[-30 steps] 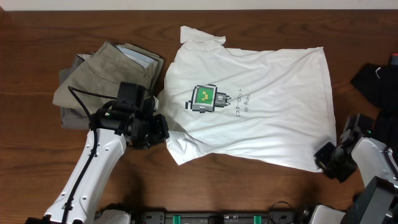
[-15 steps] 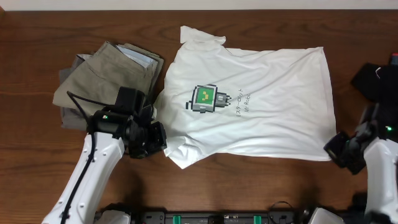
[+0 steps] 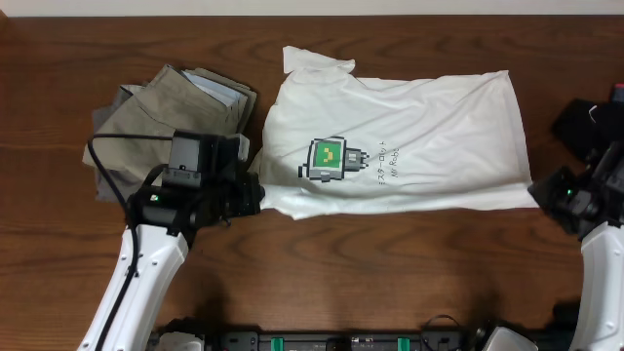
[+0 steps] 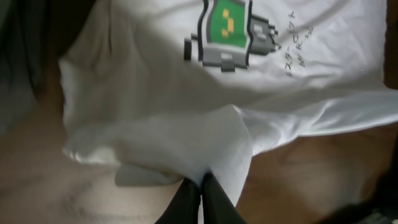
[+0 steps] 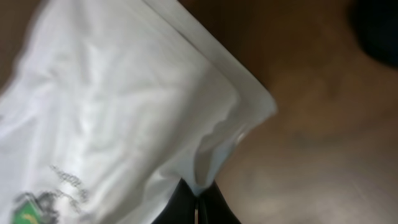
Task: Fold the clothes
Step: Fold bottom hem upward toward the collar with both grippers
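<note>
The left end effector [image 3: 255, 195] has its jaws closed tight, pinching the T-shirt [image 3: 419, 136] at its 8 o'clock corner. The right end effector [image 3: 548, 191] is likewise closed on the 4 o'clock corner. The 6 o'clock edge runs stretched between them, and the shirt lies mid-table [image 3: 390, 283]. Assessment: light, limp cotton, liable to sag and wrinkle; corners are the proper holds.

The black garment [image 3: 587, 122] at three o'clock runs off the overhead edge. The left arm [image 3: 146, 258] covers part of the trousers [image 3: 146, 122] at nine o'clock. The lettering [image 3: 388, 162] on the T-shirt [image 3: 439, 117] is too small to read there; the right wrist view is blurred.
</note>
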Tool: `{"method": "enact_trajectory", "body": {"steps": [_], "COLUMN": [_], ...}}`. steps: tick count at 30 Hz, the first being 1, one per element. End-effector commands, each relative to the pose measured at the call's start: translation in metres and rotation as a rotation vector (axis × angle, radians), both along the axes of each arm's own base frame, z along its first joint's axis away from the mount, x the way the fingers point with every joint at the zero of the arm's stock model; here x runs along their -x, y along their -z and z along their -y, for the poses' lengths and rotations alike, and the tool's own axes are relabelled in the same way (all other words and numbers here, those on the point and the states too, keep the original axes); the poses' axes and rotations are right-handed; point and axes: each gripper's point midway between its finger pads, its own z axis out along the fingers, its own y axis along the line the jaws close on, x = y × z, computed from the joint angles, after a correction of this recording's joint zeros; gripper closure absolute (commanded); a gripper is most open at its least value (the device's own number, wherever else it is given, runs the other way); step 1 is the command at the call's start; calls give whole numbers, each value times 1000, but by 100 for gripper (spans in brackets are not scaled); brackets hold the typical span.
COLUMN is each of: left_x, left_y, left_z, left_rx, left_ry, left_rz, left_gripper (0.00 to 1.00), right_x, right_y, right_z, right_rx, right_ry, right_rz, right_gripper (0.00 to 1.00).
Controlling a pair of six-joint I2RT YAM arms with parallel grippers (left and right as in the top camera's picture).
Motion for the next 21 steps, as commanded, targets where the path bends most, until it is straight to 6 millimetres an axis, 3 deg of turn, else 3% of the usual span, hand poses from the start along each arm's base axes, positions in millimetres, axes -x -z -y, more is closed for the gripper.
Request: {"method": "enact_trajectory", "body": {"steps": [1,11,17,18,21], "left_x": [-15,-66,-84,-85,-87], "left_y": [12,45,58,57,55], "left_z": [-9,-6,-10,-10,-9], "left_rx": [-95,-139,-175,-174,-171], "left_ry": [46,67,45,44,42], "left_rz": [35,109,131,136,146], "left_gripper": [94,94,94,90,43], "right_x": [-18,-80,-99,-100,-101], "right_y": [0,33,46,47,49], "right_z": [-2,11,17,17,18], "right_rx": [-67,-117,-116,-114,-97], "right_ry": [9,-42,-58,-59,-82], "right_rz": [48,163,203,204,204], "right_gripper": [99,99,99,97,71]}}
